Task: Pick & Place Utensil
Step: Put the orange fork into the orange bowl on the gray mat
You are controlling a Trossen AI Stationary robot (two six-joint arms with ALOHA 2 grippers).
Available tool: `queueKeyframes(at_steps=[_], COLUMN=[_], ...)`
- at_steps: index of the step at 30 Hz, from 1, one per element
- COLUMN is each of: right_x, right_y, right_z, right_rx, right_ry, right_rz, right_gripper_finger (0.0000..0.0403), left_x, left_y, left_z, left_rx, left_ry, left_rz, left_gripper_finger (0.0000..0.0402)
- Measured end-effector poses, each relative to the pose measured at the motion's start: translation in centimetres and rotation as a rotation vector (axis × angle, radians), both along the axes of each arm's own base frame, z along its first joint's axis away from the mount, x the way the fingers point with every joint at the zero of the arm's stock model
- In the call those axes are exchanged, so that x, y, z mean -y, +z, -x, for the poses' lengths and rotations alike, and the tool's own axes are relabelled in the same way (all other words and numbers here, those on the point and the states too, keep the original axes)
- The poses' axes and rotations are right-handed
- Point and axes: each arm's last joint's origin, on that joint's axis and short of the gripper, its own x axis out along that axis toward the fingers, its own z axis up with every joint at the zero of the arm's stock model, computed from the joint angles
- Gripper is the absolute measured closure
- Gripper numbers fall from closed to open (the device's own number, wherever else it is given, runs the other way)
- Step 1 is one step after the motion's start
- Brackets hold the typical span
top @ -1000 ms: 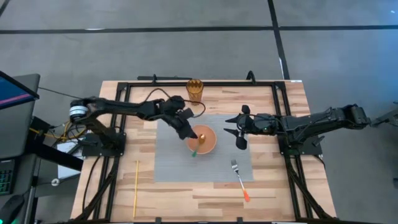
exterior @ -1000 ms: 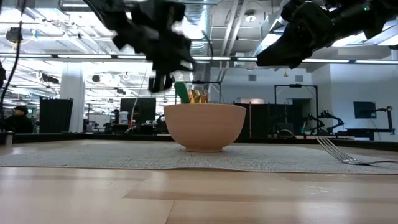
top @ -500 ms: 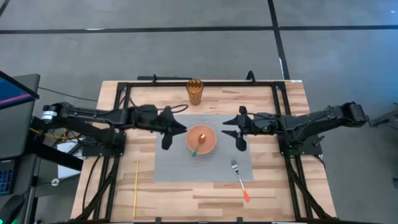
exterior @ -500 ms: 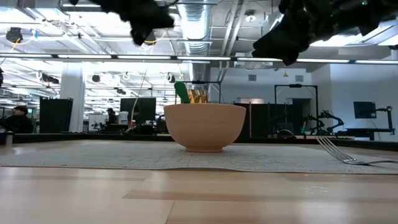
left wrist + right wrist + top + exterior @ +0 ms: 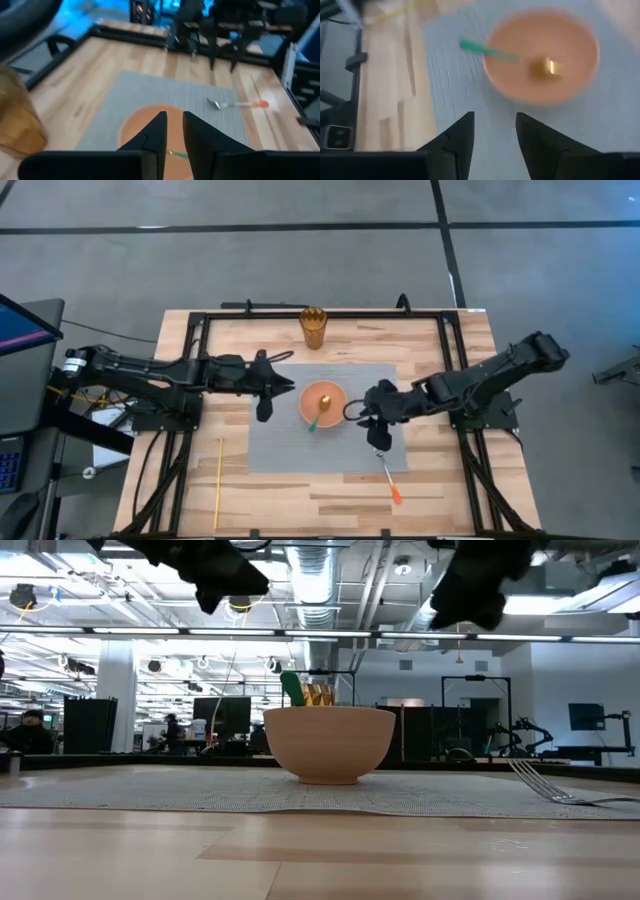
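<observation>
A peach bowl [image 5: 323, 404] stands on the grey mat [image 5: 290, 450]. A utensil with a green handle [image 5: 312, 423] and a gold head [image 5: 325, 397] leans in it, handle over the near-left rim; the right wrist view shows it too [image 5: 481, 48]. A fork with an orange handle [image 5: 387, 472] lies flat on the mat's near right part. My left gripper [image 5: 264, 386] hangs left of the bowl, empty, its fingers a little apart. My right gripper [image 5: 378, 424] is open and empty, just right of the bowl, above the fork's tine end [image 5: 377, 445].
A gold cup [image 5: 313, 327] stands at the far edge of the mat, behind the bowl. A thin yellow stick [image 5: 218, 480] lies on the wood at the near left. A black frame [image 5: 330, 311] borders the table.
My left gripper has drawn back from over the bowl toward the table's left edge and risen, leaving the green-handled utensil leaning in the bowl. My right gripper has moved from the bowl's right toward the near edge, over the fork's tine end.
</observation>
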Motion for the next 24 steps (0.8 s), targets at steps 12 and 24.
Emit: queueKeyframes(at_steps=[12,24], right_x=[-6.0,-10.2], right_y=[-4.1,-9.2], right_z=[1.6,0.7], right_rx=[-0.569,-0.69], right_ry=[-0.39,-0.512], right_rz=[-0.389,-0.36], right_gripper_finger=[0.0267,0.0267], left_x=[-0.3,-0.3], left_y=[2.3,2.3], left_z=[2.1,2.2], left_rx=[0.115,0.119], left_ry=[0.033,0.033], left_rz=[-0.001,-0.001], left_gripper_finger=[0.0339,0.0339])
